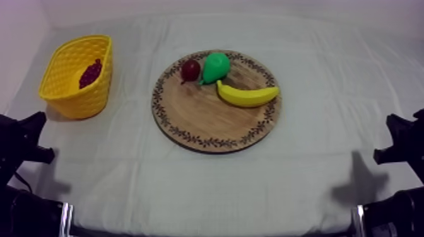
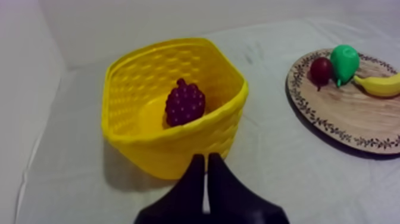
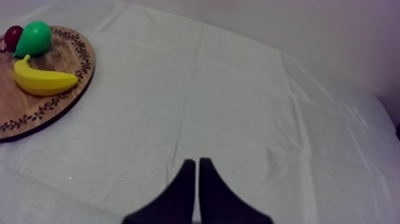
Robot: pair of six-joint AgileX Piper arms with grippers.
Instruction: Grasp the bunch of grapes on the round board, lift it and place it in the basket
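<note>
A: Grapes?
B: Bunch of grapes (image 2: 184,103) inside yellow basket (image 1: 63,94), well left of the wooden board (image 1: 208,120).
A: On the board?
B: 3 fruits: banana (image 1: 247,95), pear (image 1: 215,67), small red fruit (image 1: 190,69).
A: Jaws?
B: Left gripper (image 2: 206,158) pressed together, empty, left of the board. Right gripper (image 3: 197,162) same, right of the board.

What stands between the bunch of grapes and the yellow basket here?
Nothing visible: the bunch of grapes already lies inside the yellow basket, and the left gripper is shut on nothing, outside its near wall.
</note>
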